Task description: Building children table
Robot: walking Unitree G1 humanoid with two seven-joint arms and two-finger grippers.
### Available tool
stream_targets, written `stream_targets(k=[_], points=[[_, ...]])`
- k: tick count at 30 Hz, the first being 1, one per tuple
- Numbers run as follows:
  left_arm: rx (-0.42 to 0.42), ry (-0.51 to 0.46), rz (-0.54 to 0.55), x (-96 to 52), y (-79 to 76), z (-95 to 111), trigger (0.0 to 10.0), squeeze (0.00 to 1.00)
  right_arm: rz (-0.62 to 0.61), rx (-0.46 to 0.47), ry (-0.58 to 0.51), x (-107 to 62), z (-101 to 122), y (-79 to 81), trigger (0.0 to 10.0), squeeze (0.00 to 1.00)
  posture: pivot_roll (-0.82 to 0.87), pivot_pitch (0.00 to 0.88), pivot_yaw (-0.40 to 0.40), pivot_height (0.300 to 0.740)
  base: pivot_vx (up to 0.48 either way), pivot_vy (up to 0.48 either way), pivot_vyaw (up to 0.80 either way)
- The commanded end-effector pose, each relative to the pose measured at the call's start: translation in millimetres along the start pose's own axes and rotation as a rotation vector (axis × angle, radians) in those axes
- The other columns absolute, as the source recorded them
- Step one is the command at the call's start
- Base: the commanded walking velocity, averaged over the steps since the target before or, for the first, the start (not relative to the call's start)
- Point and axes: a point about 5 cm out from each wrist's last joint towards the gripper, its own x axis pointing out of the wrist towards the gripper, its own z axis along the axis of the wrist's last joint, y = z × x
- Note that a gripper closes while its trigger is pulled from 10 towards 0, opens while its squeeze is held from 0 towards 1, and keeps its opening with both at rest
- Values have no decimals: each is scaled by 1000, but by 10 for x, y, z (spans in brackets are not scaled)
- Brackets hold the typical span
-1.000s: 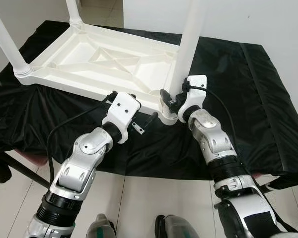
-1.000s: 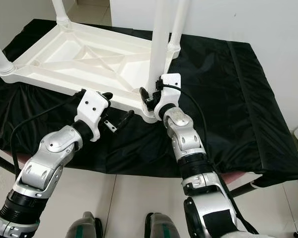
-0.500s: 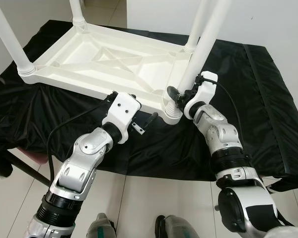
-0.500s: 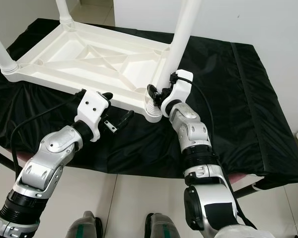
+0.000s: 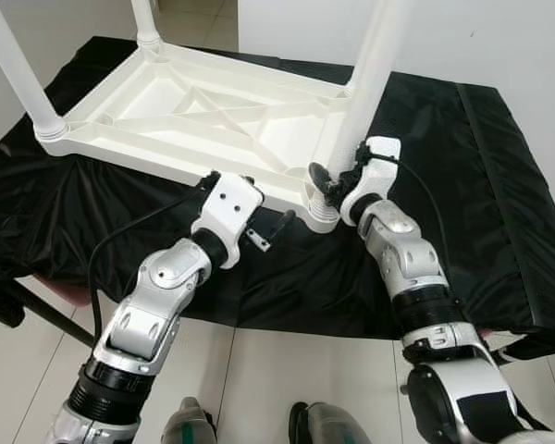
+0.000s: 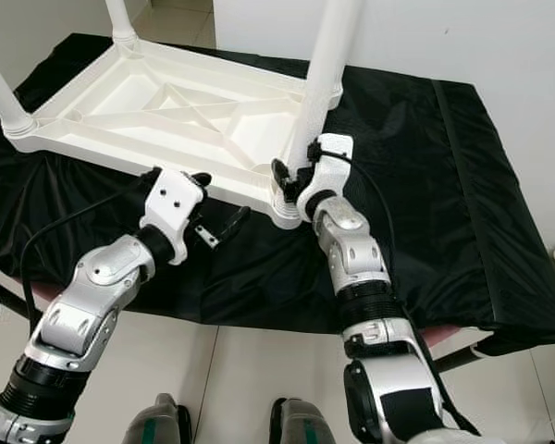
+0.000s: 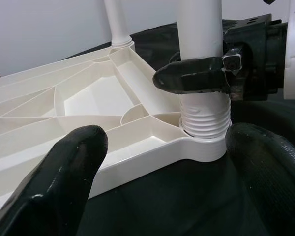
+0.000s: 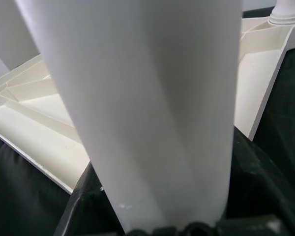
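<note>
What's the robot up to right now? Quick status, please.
Right gripper shut on table leg just above its corner socket. Left gripper open, beside the upside-down tabletop. Nothing in the way.

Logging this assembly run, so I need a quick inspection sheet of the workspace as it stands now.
Surface: black cloth covering a table.
Job's things: white tabletop lying upside down, legs pointing up; near-corner leg standing in its threaded socket.
Clutter: nothing seen.
Grippers: right gripper shut on the near-corner leg just above the socket; left gripper open beside that corner, holding nothing.
Cables: black cable looping along the left arm, another on the right wrist.
Surroundings: white wall, tiled floor.
</note>
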Motion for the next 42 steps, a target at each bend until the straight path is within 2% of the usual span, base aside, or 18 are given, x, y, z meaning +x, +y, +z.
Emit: stream_targets(k=[1, 8, 14, 15, 17, 23, 28, 29, 32, 37, 38, 42], points=[[1, 2, -5, -20, -31, 3, 10000, 0, 3, -21, 170, -84, -396, 21, 10000, 0, -2, 65, -21, 740, 0, 0, 0], [-1, 3, -4, -29, -31, 2, 10000, 0, 1, -33, 180, -140, -479, 42, 10000, 0, -4, 70, -20, 740, 0, 0, 0], [-2, 3, -4, -30, -23, 3, 10000, 0, 49, -100, 137, -258, -548, 100, 10000, 0, -8, 77, -15, 740, 0, 0, 0], [-3, 3, -4, -30, -21, 4, 10000, 0, 61, -172, 115, -268, -534, 115, 10000, 0, -9, 78, -14, 740, 0, 0, 0], [-3, 3, -5, -30, -20, 4, 10000, 0, 85, -197, 106, -281, -536, 149, 10000, 0, -12, 79, -11, 740, 0, 0, 0], [-2, 4, -5, -27, -12, 10, 10000, 0, 26, -115, 130, -268, -545, 86, 10000, 0, -9, 83, -9, 740, 0, 0, 0], [-2, 4, -5, -27, -12, 9, 10000, 0, 17, -105, 132, -269, -548, 73, 10000, 0, -9, 83, -9, 740, 0, 0, 0], [-2, 4, -5, -26, -10, 9, 10000, 0, -40, 5, 164, -253, -575, -7, 10000, 0, -8, 84, -8, 740, 0, 0, 0], [-1, 4, -3, -25, -6, 12, 10000, 0, -101, 107, 204, -227, -612, -94, 10000, 0, -8, 84, -7, 740, 0, 0, 0], [0, 3, -4, -25, -5, 16, 10000, 0, -118, 142, 227, -209, -623, -128, 10000, 0, -8, 84, -6, 740, 0, 0, 0], [0, 3, -4, -26, -6, 19, 10000, 0, -124, 176, 235, -199, -622, -141, 10000, 0, -8, 84, -6, 740, 0, 0, 0], [1, 2, -4, -24, -3, 23, 10000, 0, -127, 166, 236, -182, -605, -163, 10000, 0, -7, 82, -7, 740, 0, 0, 0]])
